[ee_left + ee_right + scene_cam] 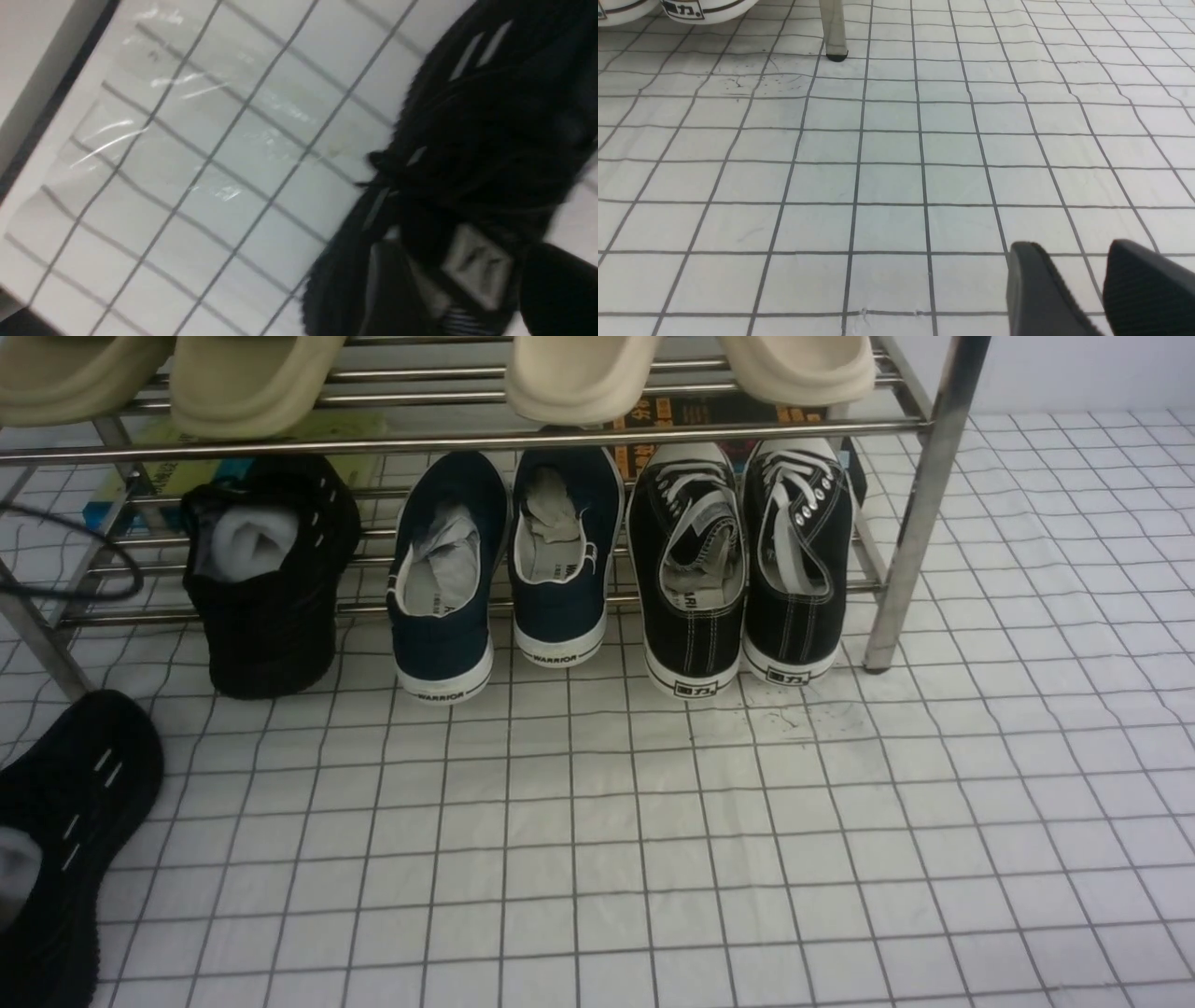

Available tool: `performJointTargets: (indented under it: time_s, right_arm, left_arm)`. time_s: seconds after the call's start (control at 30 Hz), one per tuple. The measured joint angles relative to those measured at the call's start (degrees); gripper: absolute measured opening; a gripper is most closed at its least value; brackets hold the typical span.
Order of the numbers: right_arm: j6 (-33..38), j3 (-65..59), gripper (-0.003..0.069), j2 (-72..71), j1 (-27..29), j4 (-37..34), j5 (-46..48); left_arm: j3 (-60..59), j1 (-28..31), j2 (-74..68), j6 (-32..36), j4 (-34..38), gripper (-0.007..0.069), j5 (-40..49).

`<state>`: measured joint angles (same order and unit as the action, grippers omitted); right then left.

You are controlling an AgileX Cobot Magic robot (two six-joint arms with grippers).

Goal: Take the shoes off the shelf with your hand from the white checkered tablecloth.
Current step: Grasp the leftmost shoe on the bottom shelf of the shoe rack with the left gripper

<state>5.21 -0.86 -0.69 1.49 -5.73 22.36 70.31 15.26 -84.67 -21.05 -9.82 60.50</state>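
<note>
Of the black knit pair, one sneaker (65, 840) is off the shelf (920, 513) and at the near left corner of the white checkered tablecloth (747, 849), toe pointing away from me. Its mate (271, 588) sits on the bottom rails at the shelf's left end, towards the far left corner, heel out and pale stuffing showing. I judge the job about half done: one shoe out, one yet to fetch. My left wrist camera is close against that first sneaker, which fills much of its blurred view. I cannot tell whether my left pincer grips it or has let go, nor whether the shoe rests on the cloth. My cable (93, 560) loops in front of the rails at the left edge. My right pincer (1069, 247) hangs low over bare cloth towards the near right, jaws parted with nothing between them, well apart from the navy pair (504, 569) and the black canvas pair (747, 569) on the shelf.
</note>
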Motion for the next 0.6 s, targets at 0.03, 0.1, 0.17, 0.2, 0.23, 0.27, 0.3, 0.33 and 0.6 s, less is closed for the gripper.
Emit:
performJointTargets:
  time_s: [0.03,0.1,0.17,0.2,0.23,0.27,0.3,0.33,0.6]
  right_arm:
    - [0.0,0.0,0.0239,0.0,0.0,0.0,0.0]
    - [0.0,0.0,0.0239,0.0,0.0,0.0,0.0]
    - [0.0,0.0,0.0239,0.0,0.0,0.0,0.0]
    - [0.0,0.0,0.0239,0.0,0.0,0.0,0.0]
    - [0.0,0.0,0.0239,0.0,0.0,0.0,0.0]
    - [0.0,0.0,0.0239,0.0,0.0,0.0,0.0]
    - [0.0,0.0,0.0239,0.0,0.0,0.0,0.0]
    - [0.0,0.0,0.0239,0.0,0.0,0.0,0.0]
    - [0.0,0.0,0.0239,0.0,0.0,0.0,0.0]
  left_arm:
    - [2.4,-1.3,-0.6,1.1,3.8,0.0418,-0.9]
    - [4.6,-3.2,-1.6,2.1,7.5,0.0423,-2.6]
    - [7.4,-6.1,-3.9,2.9,11.8,0.0426,-5.9]
    - [9.0,-7.7,-5.6,2.8,13.4,0.0428,-8.4]
    - [9.7,-8.9,-6.7,2.2,13.9,0.0429,-10.2]
    - [9.9,-9.0,-7.2,1.8,14.1,0.0429,-11.1]
    - [11.1,-10.0,-9.2,0.2,14.1,0.0429,-14.0]
    - [11.5,-10.4,-10.3,-0.6,14.0,0.0429,-15.5]
    - [12.2,-10.6,-18.9,-3.5,14.2,0.0429,-23.9]
